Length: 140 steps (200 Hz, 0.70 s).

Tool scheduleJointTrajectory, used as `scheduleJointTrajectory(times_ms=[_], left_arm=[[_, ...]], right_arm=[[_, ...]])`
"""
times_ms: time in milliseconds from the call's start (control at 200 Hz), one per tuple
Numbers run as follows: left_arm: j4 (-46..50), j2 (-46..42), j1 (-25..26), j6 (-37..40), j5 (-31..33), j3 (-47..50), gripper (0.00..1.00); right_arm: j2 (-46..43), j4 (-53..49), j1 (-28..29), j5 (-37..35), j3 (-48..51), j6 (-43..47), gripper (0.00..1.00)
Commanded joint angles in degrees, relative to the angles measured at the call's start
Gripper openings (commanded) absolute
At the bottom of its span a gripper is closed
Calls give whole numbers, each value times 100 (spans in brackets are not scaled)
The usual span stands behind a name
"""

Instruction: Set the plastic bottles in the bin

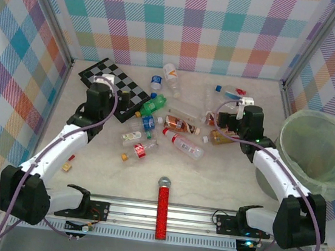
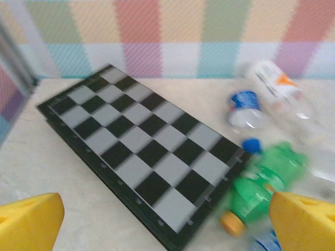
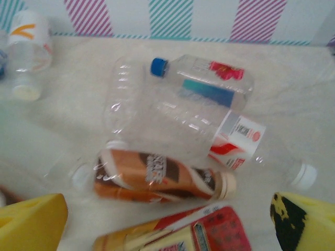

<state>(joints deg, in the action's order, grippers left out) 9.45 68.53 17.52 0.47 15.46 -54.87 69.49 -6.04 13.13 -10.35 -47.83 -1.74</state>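
From above, roughly twelve plastic bottles (image 1: 183, 144) litter mid-counter (image 1: 222, 175). One bin (image 1: 317, 150) stands at 3 o'clock, nearer the right arm.

Left wrist: the left jaws gape empty, with a green bottle (image 2: 264, 180) on the right, its axis running 7-to-1.

Right wrist: the right jaws gape empty, with a brown bottle (image 3: 157, 178) at 12, lying 9-to-3.

No words can be read on any label. The brown bottle (image 3: 157, 178) has white letters, but they are too blurry to make out. The clear bottle (image 3: 238, 141) has a red-and-white label with what may be a barcode and a small red round mark.
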Motion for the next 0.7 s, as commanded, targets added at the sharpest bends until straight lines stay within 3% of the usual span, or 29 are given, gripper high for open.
scheduleJointTrajectory(times_ms=[0, 190, 695], left_arm=[[2970, 236, 437, 26, -425, -561, 99], [4289, 880, 671, 160, -1514, -996, 98], [3904, 2340, 747, 642, -1043, -1202, 100]], right_arm=[[-108, -2477, 91, 944, -522, -248, 99], [-195, -3935, 214, 1925, -993, -361, 99], [-487, -4284, 414, 2000, -1009, -636, 99]])
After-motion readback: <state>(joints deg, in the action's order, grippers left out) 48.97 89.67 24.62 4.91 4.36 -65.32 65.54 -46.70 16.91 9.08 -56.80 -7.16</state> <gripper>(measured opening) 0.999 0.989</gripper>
